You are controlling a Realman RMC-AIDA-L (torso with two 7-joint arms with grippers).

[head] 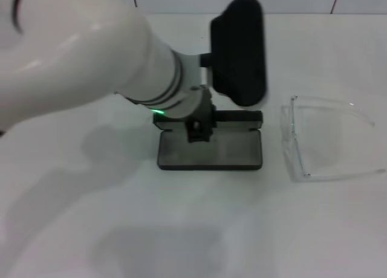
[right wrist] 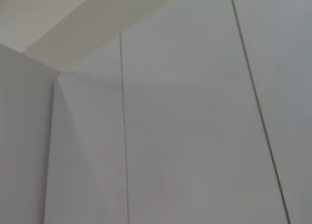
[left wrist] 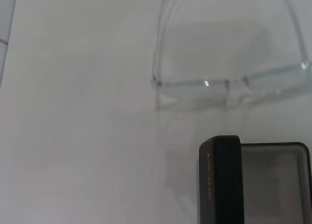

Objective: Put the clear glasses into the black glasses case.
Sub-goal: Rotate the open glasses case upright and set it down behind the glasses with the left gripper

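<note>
The black glasses case (head: pixel 210 150) lies open at the table's middle, grey lining up, its lid (head: pixel 239 116) raised along the far side. My left gripper (head: pixel 195 128) hangs over the case's middle, right at the lid; its arm covers that spot. In the left wrist view the lid's edge (left wrist: pixel 219 182) carries orange lettering, with the grey inside (left wrist: pixel 275 185) beside it. The clear glasses (head: pixel 329 139) rest on the table just right of the case, apart from it, arms unfolded; the left wrist view shows the glasses (left wrist: pixel 229 80) beyond the case. The right gripper is out of view.
A large black block (head: pixel 237 48) on my left wrist hangs above the table behind the case. The white table (head: pixel 181 229) stretches toward me and to the left. The right wrist view shows only white wall panels (right wrist: pixel 185 136).
</note>
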